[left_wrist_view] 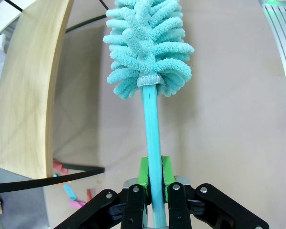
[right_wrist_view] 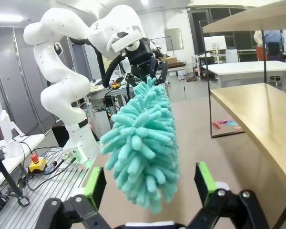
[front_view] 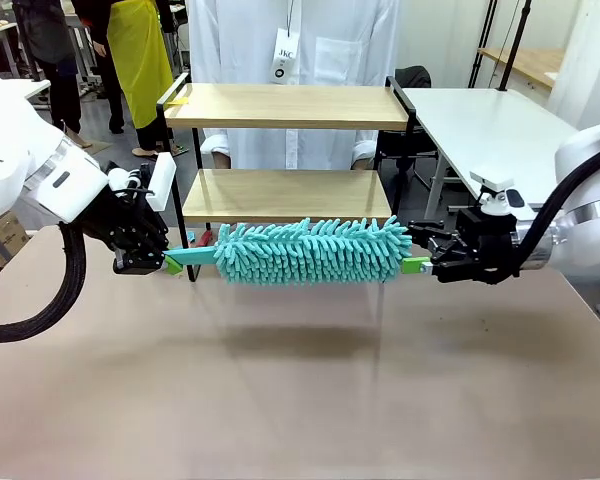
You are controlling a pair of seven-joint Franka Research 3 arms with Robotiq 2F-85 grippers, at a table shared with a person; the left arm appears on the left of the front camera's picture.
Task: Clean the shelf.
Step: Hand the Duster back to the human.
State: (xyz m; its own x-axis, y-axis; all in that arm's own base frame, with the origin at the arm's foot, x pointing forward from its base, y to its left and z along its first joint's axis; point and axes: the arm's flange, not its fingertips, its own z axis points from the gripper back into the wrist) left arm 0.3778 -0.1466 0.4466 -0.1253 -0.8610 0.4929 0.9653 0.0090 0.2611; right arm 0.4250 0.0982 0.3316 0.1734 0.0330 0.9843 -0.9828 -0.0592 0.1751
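The shelf stands at the table's far middle, two light wooden boards in a black frame. A teal fluffy duster hangs level in front of the lower board. My left gripper is shut on its teal handle, with the green pads clamped on the stick and the duster head pointing away beside the shelf board. My right gripper is open at the duster's far end. In the right wrist view the fluffy tip sits between its spread fingers, apart from both.
A person in a white coat stands behind the shelf. A white table is at the back right. Small pink and teal scraps lie on the brown table under the shelf's left end.
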